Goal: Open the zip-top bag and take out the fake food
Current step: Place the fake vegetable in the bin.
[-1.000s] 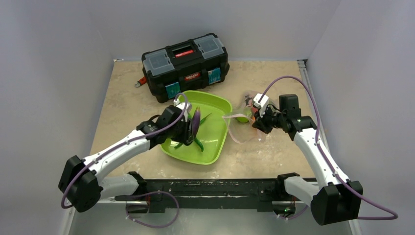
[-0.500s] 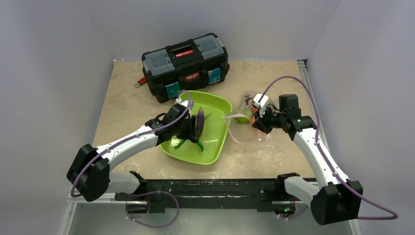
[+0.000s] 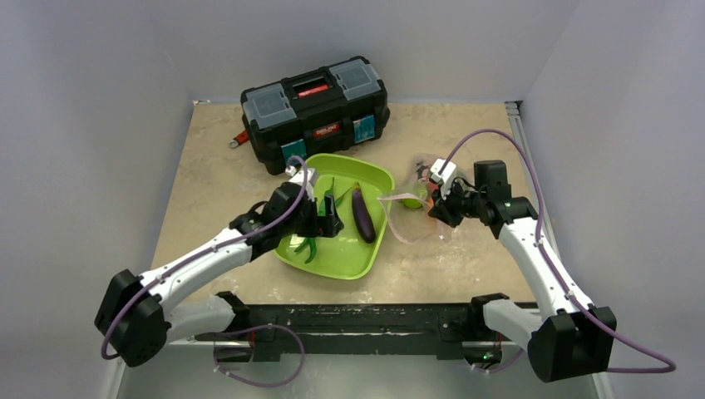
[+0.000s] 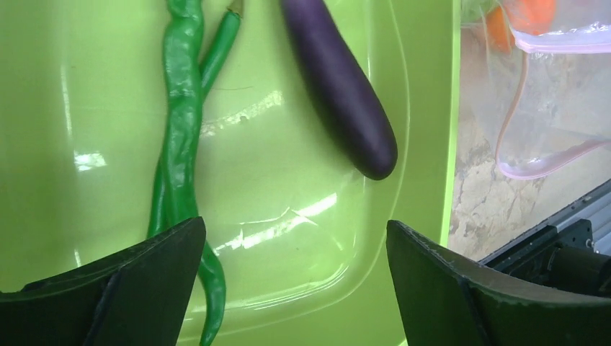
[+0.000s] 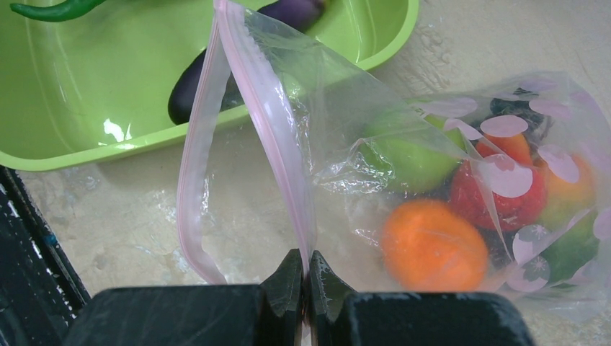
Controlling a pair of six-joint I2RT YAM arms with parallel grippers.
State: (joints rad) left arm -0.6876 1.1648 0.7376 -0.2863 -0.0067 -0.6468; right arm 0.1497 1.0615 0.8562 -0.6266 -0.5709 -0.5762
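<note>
1. Top view: my left gripper [image 3: 328,218] hangs over the lime-green tray [image 3: 366,264], jaws spread wide with nothing in them. The eggplant [image 3: 362,214] lies in the tray just beside it. My right gripper [image 3: 432,202] is pinched on the zip-top bag [image 3: 413,218], which lies on the table [image 3: 216,174] just right of the tray.
2. Left wrist: both fingers [image 4: 144,281] stand far apart and empty. The bean pods [image 4: 180,122] lie beside the eggplant on the tray floor, clear of the fingers.
3. Right wrist: the jaws are clamped tight on the pink zip strip [image 5: 266,122], lifting one lip so the mouth gapes. The rest of the fake food sits at the bag's far end, among it an orange [image 5: 432,245], a green fruit and a strawberry [image 5: 497,191]. I judge the film thin, floppy and slick, so the strip is the firmest hold. The fruit looks light, hard and round, and apt to roll, so I'd grip each piece across its middle.
4. Surroundings: a flat, mottled beige tabletop, a black toolbox [image 3: 316,108] at the back, and plain pale walls close around.
</note>
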